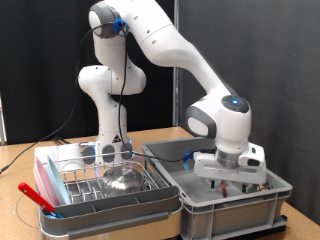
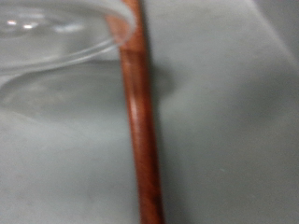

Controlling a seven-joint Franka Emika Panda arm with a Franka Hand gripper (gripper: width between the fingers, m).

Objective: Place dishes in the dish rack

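Note:
The dish rack (image 1: pixel 85 185), silver wire in a grey tray (image 1: pixel 110 212), stands at the exterior view's lower left. A shiny steel bowl (image 1: pixel 125 180) lies in it, with a pink and a light-blue plate standing to its left. My gripper (image 1: pixel 230 183) reaches down into the grey plastic crate (image 1: pixel 235 210) at the exterior view's right, and its fingertips are hidden by the crate wall. The wrist view shows no fingers. It shows, close up and blurred, a clear glass dish (image 2: pixel 47 42) and a thin reddish-brown stick (image 2: pixel 140 121) crossing its edge on the crate's grey floor (image 2: pixel 229 121).
A red-handled utensil (image 1: pixel 35 195) sticks out over the tray's near corner at the exterior view's left. A dark flat board (image 1: pixel 170 150) lies under the crate. The arm's base (image 1: pixel 110 130) rises behind the rack, and a black curtain backs the wooden table.

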